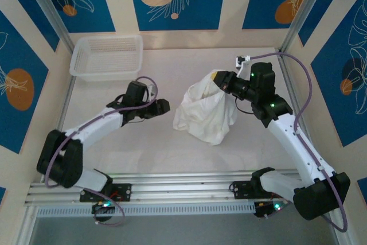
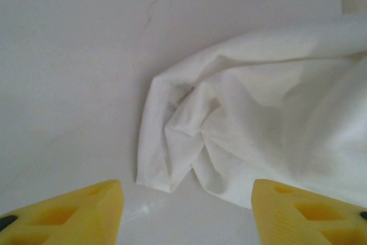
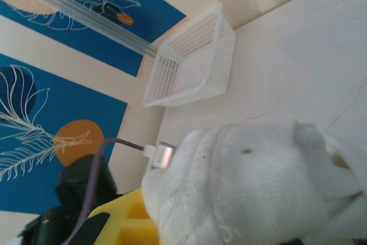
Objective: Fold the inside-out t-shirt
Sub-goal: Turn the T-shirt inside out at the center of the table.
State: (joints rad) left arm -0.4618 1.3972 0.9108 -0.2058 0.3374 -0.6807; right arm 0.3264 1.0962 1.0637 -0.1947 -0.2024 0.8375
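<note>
Right gripper [image 1: 219, 82]: fingers clamped on a bunched top edge of the t-shirt [image 1: 205, 112], holding it up in a peak so the rest drapes onto the table [image 1: 172, 153]. Left gripper [image 1: 165, 107]: 2 yellow fingers [image 2: 86, 210] apart, empty, at the shirt's 9 o'clock, facing its low corner, probably lining up a 2nd hold. Shirt crumpled, right of table centre. Basket [image 1: 106, 57] at 10 o'clock, well apart.

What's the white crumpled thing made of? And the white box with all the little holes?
The t-shirt looks like soft, matte knit cloth, maybe cotton: it creases and droops. The basket is probably stiff white plastic: its thin mesh walls stand straight.
</note>
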